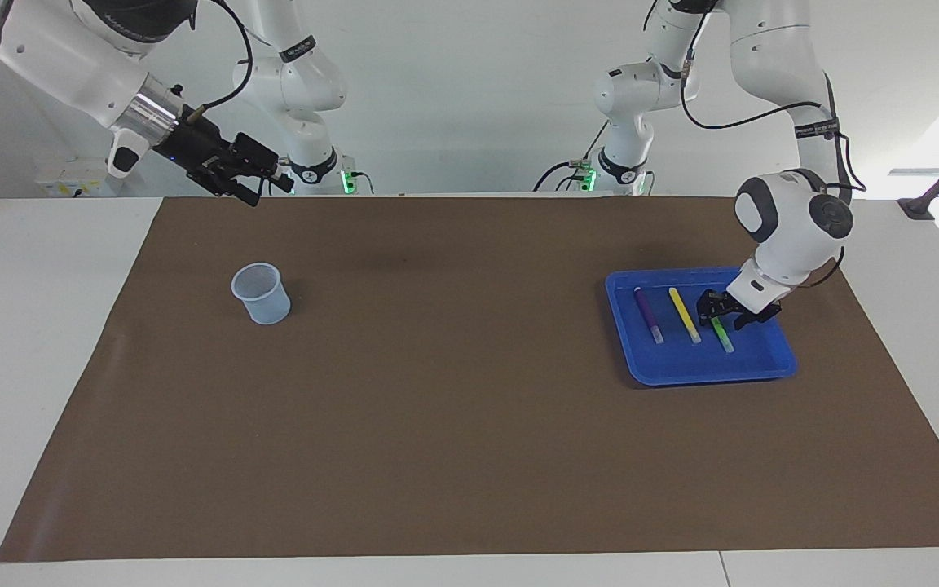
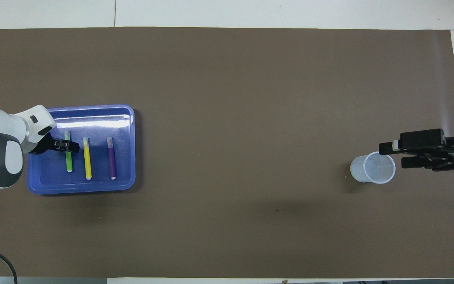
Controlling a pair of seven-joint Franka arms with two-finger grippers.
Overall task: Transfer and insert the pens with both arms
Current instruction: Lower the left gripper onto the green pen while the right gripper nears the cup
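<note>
One brown paper mat (image 1: 469, 391) over a white table (image 1: 37, 342), pale wall above. One shallow glossy blue tray (image 1: 771, 367) toward the left arm's end, holding three slim pens side by side: purple pen (image 1: 647, 314), yellow pen (image 1: 684, 315), green pen (image 1: 721, 333). One translucent ribbed cup (image 1: 261, 293) toward the right arm's end. Left gripper (image 1: 722, 314) down in the tray, fingers straddling the green pen, not yet gripping it. Right gripper (image 1: 262, 184) waiting raised, fingers apart.

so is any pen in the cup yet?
No, the purple pen, yellow pen and green pen all lie in the blue tray, and the cup looks empty.
</note>
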